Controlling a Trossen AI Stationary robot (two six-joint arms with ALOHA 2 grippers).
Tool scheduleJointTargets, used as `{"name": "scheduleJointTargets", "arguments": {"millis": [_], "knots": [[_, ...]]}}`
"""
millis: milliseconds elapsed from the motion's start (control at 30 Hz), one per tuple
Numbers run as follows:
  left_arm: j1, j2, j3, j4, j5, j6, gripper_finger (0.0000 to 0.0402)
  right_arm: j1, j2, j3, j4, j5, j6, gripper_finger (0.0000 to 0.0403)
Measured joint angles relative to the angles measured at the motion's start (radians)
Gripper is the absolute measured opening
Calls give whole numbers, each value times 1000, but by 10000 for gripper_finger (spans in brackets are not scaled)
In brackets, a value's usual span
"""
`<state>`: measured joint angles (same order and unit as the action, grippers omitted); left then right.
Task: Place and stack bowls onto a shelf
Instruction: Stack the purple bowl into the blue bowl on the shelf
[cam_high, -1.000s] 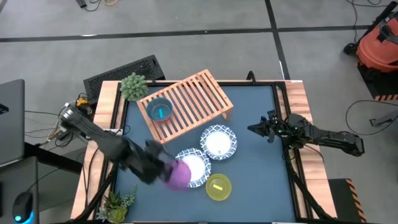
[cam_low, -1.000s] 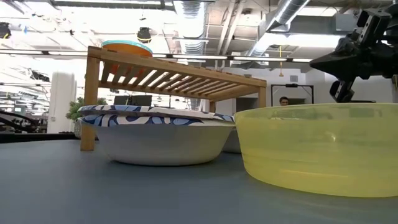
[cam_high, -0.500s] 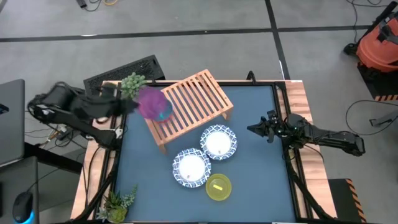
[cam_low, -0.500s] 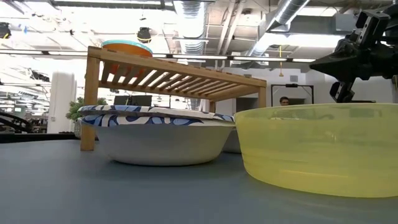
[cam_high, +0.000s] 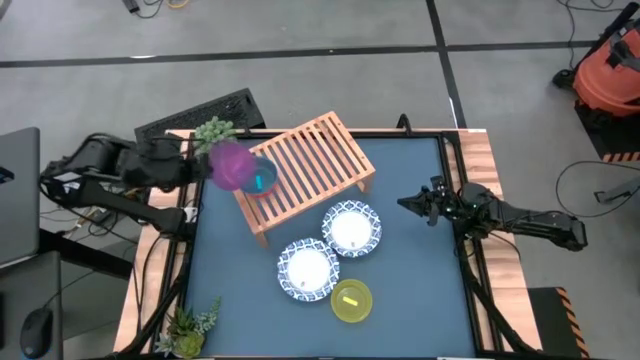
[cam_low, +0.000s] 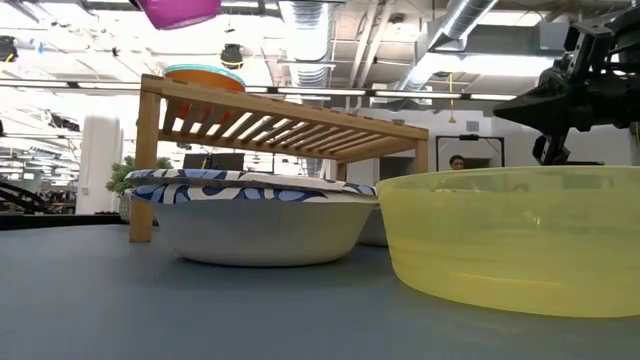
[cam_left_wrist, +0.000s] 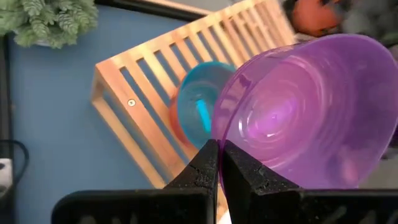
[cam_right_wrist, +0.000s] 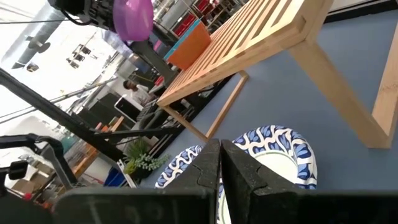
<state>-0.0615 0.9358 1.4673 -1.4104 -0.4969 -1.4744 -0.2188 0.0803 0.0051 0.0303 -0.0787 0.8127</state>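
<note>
High view: the left claw (cam_high: 205, 166) sits left of center, clamped on the rim of the purple bowl (cam_high: 231, 165), which hangs above the left end of the shelf (cam_high: 305, 165). One second ago that bowl was down at lower center beside the white bowls; half a second ago it was already near the shelf. It now sits just over the cyan bowl (cam_high: 261, 180), so by my reading the carry is nearly done and lowering it into the stack comes next. 2 white bowls (cam_high: 350, 229) and the yellow bowl (cam_high: 351, 301) wait on the blue surface (cam_high: 420, 290). The right claw (cam_high: 414, 207) idles at right, fingers pinched together.

Low view: the purple bowl (cam_low: 180, 11) has newly entered at the top left, above the shelf (cam_low: 285, 118).

Left wrist view: closed fingers (cam_left_wrist: 205, 163) grip the purple bowl (cam_left_wrist: 305, 112); the cyan bowl (cam_left_wrist: 196, 111) lies nested in a red bowl (cam_left_wrist: 175, 121) beyond.

Right wrist view: its fingers (cam_right_wrist: 208, 167) meet, holding nothing.
</note>
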Motion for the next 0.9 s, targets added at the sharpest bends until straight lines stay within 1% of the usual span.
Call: {"name": "scheduleJointTargets", "arguments": {"millis": [167, 533, 800, 900], "knots": [[122, 50, -1, 43, 98, 121, 0, 0, 0, 0, 0, 2, 1, 42], [479, 148, 0, 100, 444, 441, 0, 3, 0, 0, -1, 1, 2, 42], [614, 216, 0, 79, 589, 585, 0, 3, 0, 0, -1, 1, 10, 42], [642, 244, 0, 56, 607, 631, 0, 3, 0, 0, -1, 1, 9, 42]]}}
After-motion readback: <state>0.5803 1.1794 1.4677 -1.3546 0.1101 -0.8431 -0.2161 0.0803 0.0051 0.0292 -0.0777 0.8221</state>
